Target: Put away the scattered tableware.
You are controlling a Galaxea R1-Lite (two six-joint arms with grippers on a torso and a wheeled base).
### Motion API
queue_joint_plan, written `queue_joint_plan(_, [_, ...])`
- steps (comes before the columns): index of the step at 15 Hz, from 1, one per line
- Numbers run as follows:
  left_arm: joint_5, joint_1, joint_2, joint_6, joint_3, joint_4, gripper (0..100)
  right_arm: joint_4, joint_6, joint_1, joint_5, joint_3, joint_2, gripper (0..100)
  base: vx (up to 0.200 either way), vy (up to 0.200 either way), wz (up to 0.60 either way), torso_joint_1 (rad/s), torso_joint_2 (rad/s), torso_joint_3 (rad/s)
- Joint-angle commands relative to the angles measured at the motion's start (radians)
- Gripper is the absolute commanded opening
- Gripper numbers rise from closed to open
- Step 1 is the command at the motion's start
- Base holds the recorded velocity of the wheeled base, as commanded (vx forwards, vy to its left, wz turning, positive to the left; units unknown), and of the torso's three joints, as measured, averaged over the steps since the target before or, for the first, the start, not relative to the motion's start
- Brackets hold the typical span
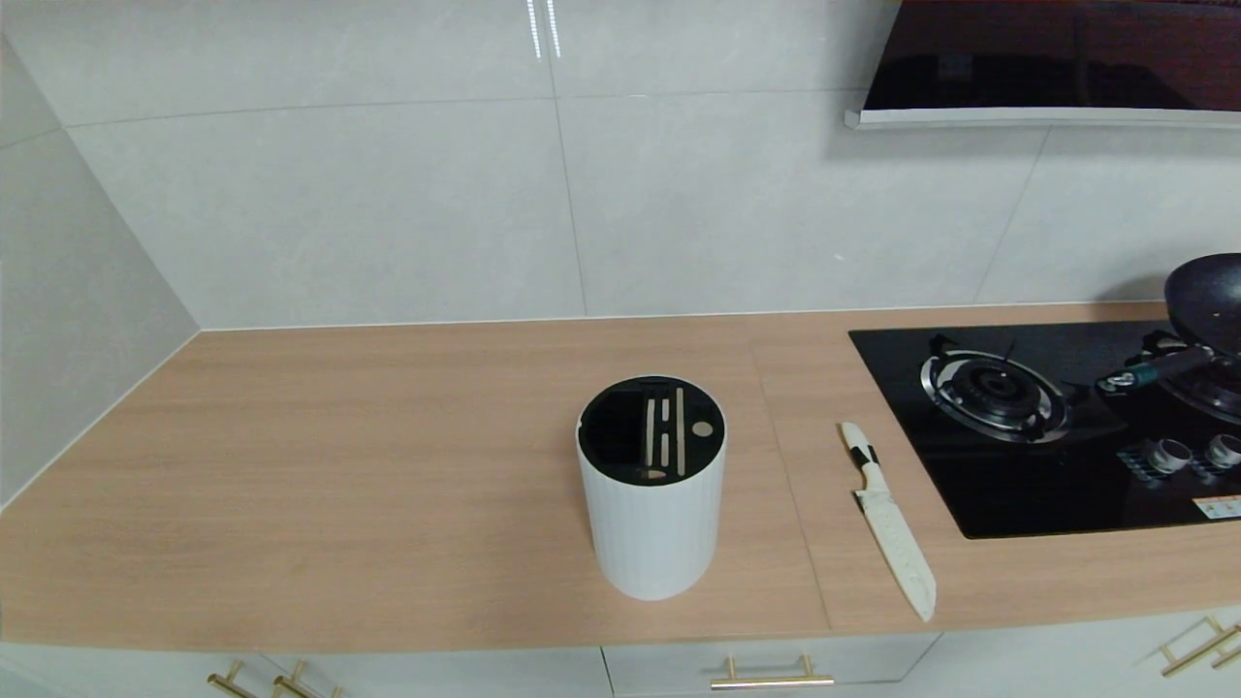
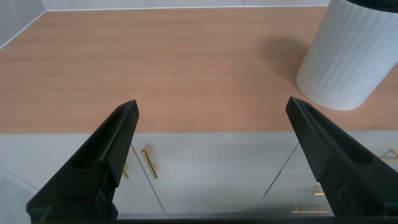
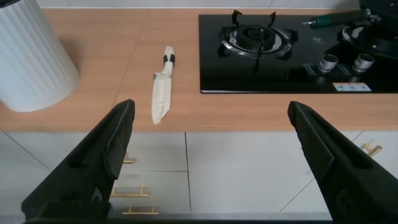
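A cream-white knife [image 1: 889, 518] lies flat on the wooden counter [image 1: 388, 465] between the holder and the stove, blade toward the front edge; the right wrist view also catches the knife [image 3: 162, 92]. To its left stands a white ribbed cylindrical knife holder [image 1: 652, 485] with a black slotted top, upright; the holder [image 2: 348, 53] [image 3: 34, 59] appears in both wrist views. My left gripper [image 2: 211, 124] is open, hanging in front of the counter's edge over the cabinet doors. My right gripper [image 3: 211, 121] is open too, off the front edge, nearer than the knife.
A black gas hob [image 1: 1047, 427] with a burner [image 1: 994, 388] and knobs [image 1: 1168, 454] fills the counter's right end; a dark wok [image 1: 1207, 301] sits on its far burner. White drawers with brass handles [image 1: 771, 679] run below. A tiled wall backs the counter.
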Motion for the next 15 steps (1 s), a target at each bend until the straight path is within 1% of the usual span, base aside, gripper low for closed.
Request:
queue_joint_plan(1, [0.0,0.0,0.0,0.002,0.0,0.0,100,0.0,0.0,0.0,0.0,0.0,0.002,100,0.0,0.0,0.0,0.0,0.0,0.0])
queue_joint_plan(7, [0.0,0.0,0.0,0.002,0.002,0.0,100,-0.003,-0.037,0.0,-0.006,0.0,0.002,100,0.0,0.0,0.0,0.0,0.0,0.0])
queue_joint_plan(8, [0.0,0.0,0.0,0.002,0.002,0.0,100,-0.005,-0.071,0.0,-0.006,-0.002,0.002,100,0.0,0.0,0.0,0.0,0.0,0.0])
queue_joint_plan(9, [0.0,0.0,0.0,0.002,0.002,0.0,100,-0.005,-0.069,0.0,0.007,-0.023,0.003,100,0.0,0.0,0.0,0.0,0.0,0.0])
queue_joint_plan(10, [0.0,0.0,0.0,0.002,0.002,0.0,100,0.005,-0.065,0.003,0.019,-0.081,0.012,100,0.0,0.0,0.0,0.0,0.0,0.0])
queue_joint_plan(11, [0.0,0.0,0.0,0.002,0.002,0.0,100,0.041,-0.045,0.017,0.06,-0.155,0.075,100,0.0,0.0,0.0,0.0,0.0,0.0])
queue_joint_plan(12, [0.0,0.0,0.0,0.002,0.0,0.0,100,0.064,-0.046,0.025,0.079,-0.166,0.11,100,0.0,0.0,0.0,0.0,0.0,0.0])
queue_joint_plan(13, [0.0,0.0,0.0,0.002,0.0,0.0,100,0.074,-0.046,0.032,0.109,-0.169,0.196,100,0.0,0.0,0.0,0.0,0.0,0.0])
queue_joint_plan(14, [0.0,0.0,0.0,0.002,0.0,0.0,100,0.066,-0.046,0.035,0.115,-0.179,0.333,100,0.0,0.0,0.0,0.0,0.0,0.0])
queue_joint_plan(15, [0.0,0.0,0.0,0.002,0.002,0.0,100,0.054,-0.046,0.043,0.119,-0.219,0.446,100,0.0,0.0,0.0,0.0,0.0,0.0])
